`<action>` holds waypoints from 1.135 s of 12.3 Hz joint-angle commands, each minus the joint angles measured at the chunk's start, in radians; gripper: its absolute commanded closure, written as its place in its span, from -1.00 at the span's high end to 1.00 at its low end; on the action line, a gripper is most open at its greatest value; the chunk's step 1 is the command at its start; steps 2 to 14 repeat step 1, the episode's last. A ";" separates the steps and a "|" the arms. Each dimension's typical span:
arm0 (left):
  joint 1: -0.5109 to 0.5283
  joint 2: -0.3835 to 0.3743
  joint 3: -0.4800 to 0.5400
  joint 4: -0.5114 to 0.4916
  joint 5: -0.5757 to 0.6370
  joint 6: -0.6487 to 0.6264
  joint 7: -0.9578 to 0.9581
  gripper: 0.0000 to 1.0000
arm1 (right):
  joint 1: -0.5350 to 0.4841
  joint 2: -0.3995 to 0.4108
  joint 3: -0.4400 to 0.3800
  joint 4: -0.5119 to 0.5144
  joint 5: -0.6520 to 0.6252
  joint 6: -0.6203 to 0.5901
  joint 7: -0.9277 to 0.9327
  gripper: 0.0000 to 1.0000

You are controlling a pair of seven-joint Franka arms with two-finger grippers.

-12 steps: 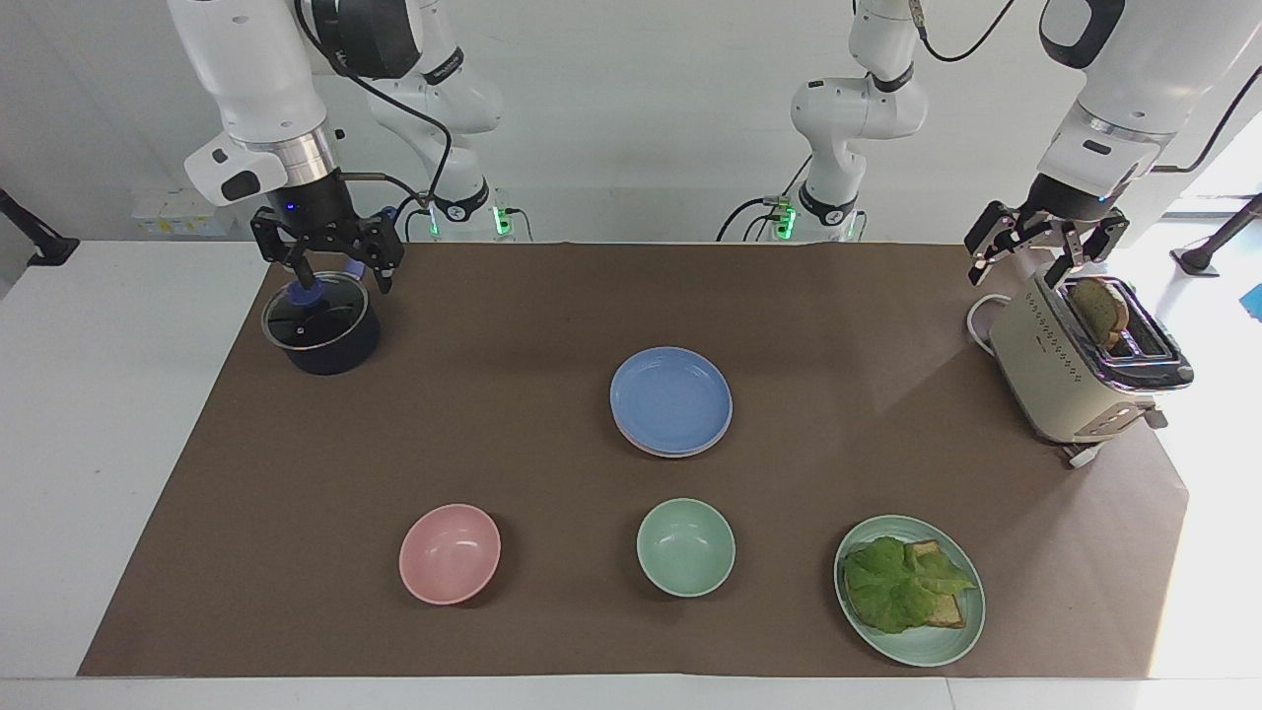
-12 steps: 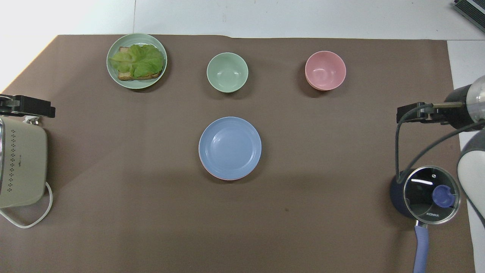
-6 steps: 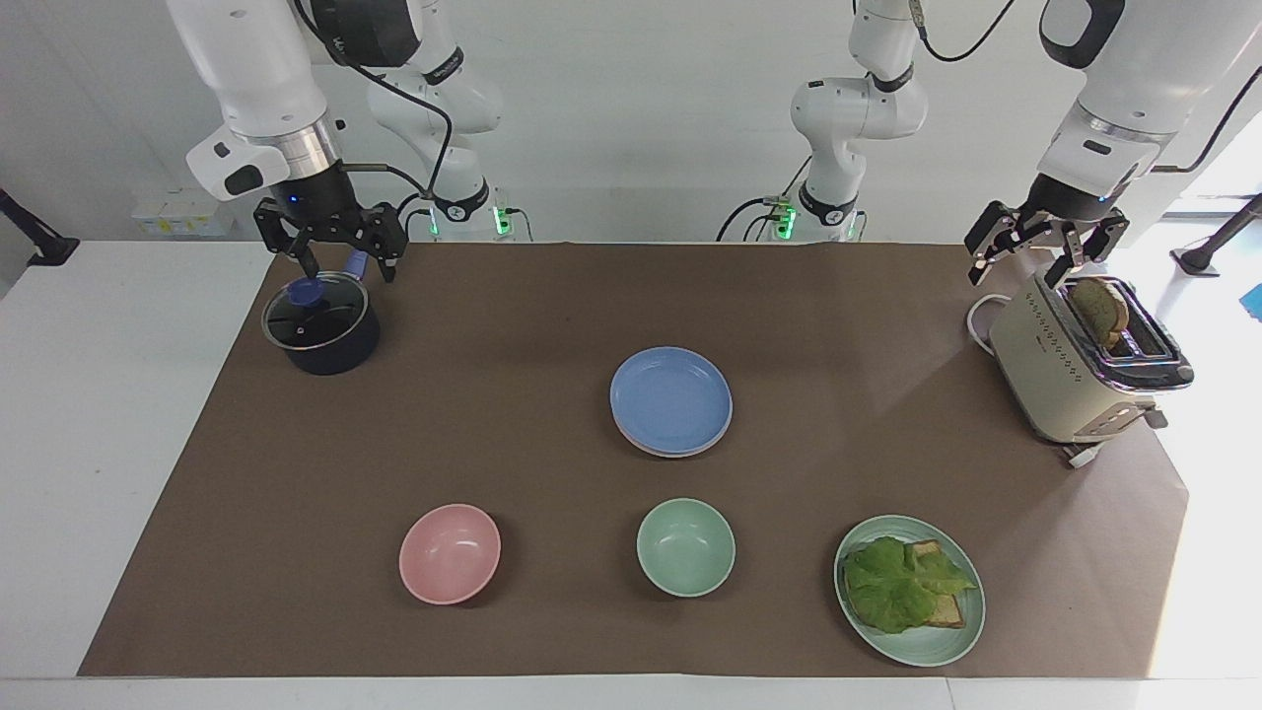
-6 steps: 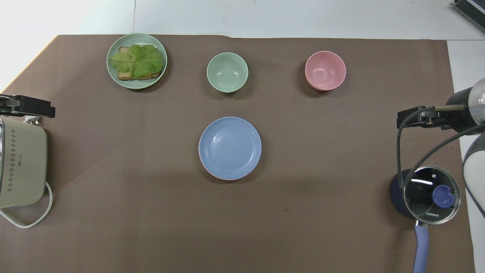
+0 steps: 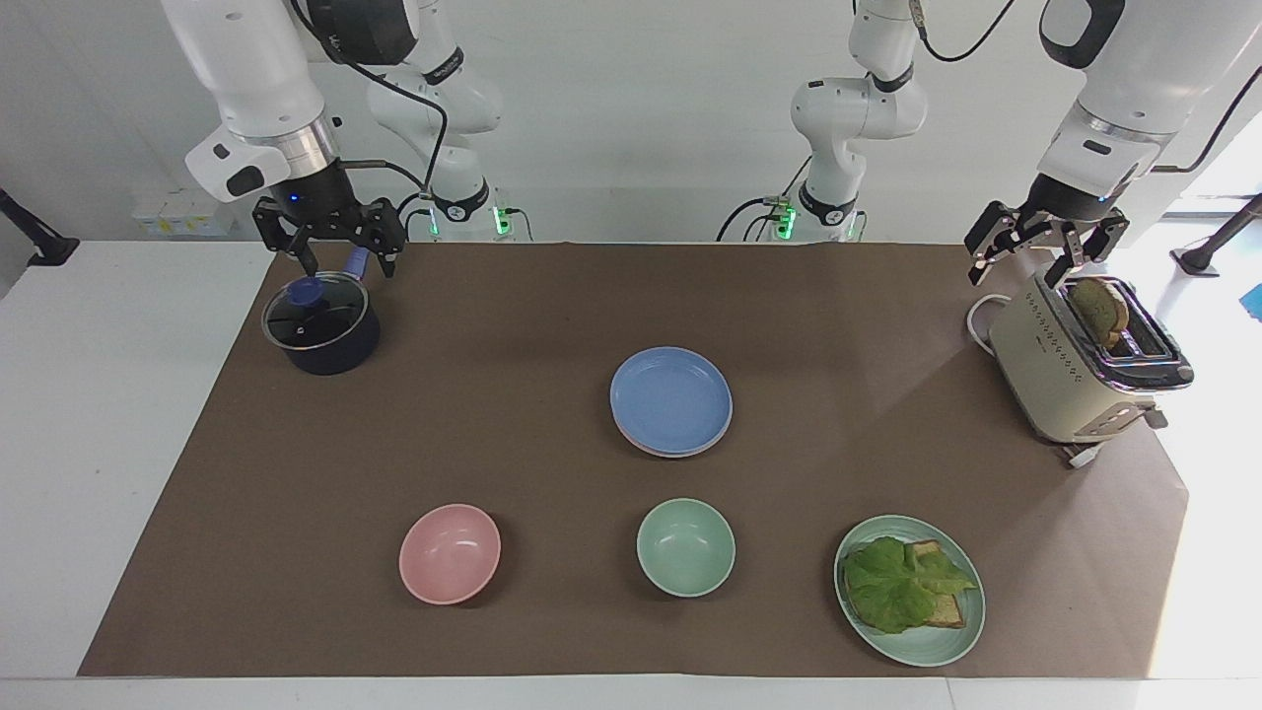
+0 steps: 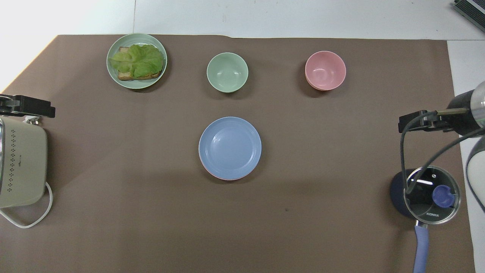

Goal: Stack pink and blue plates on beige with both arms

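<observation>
The right gripper (image 5: 342, 264) is seen raised over the lidded dark saucepan (image 5: 320, 326) at its own end of the table, fingers spread wide and holding nothing. The left gripper (image 5: 1035, 258) is held above the beige toaster (image 5: 1070, 370), in whose slot a slice of toast (image 5: 1099, 306) stands; its fingers are likewise spread wide and empty. Between the two grippers, well apart from both, the blue plate (image 5: 671, 397) is found at mid-table, stacked on the pink plate (image 6: 223, 177), of which only a thin rim is shown. Whether a beige plate lies beneath cannot be told.
</observation>
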 commanded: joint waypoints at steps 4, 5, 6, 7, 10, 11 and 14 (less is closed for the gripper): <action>0.007 -0.005 -0.004 -0.001 0.016 -0.014 0.012 1.00 | -0.015 -0.012 0.003 0.001 0.026 -0.021 -0.033 1.00; 0.007 -0.005 -0.004 -0.001 0.016 -0.014 0.012 1.00 | -0.015 -0.012 0.003 0.001 0.026 -0.021 -0.033 1.00; 0.007 -0.005 -0.004 -0.001 0.016 -0.014 0.012 1.00 | -0.015 -0.012 0.003 0.001 0.026 -0.021 -0.033 1.00; 0.007 -0.005 -0.004 -0.001 0.016 -0.014 0.012 1.00 | -0.015 -0.012 0.003 0.001 0.026 -0.021 -0.033 1.00; 0.007 -0.005 -0.004 -0.001 0.016 -0.014 0.012 1.00 | -0.015 -0.012 0.003 0.001 0.026 -0.021 -0.033 1.00; 0.007 -0.005 -0.004 -0.001 0.016 -0.014 0.012 1.00 | -0.015 -0.012 0.003 0.001 0.026 -0.021 -0.033 1.00; 0.007 -0.005 -0.004 -0.001 0.016 -0.014 0.012 1.00 | -0.015 -0.012 0.003 0.001 0.026 -0.021 -0.033 1.00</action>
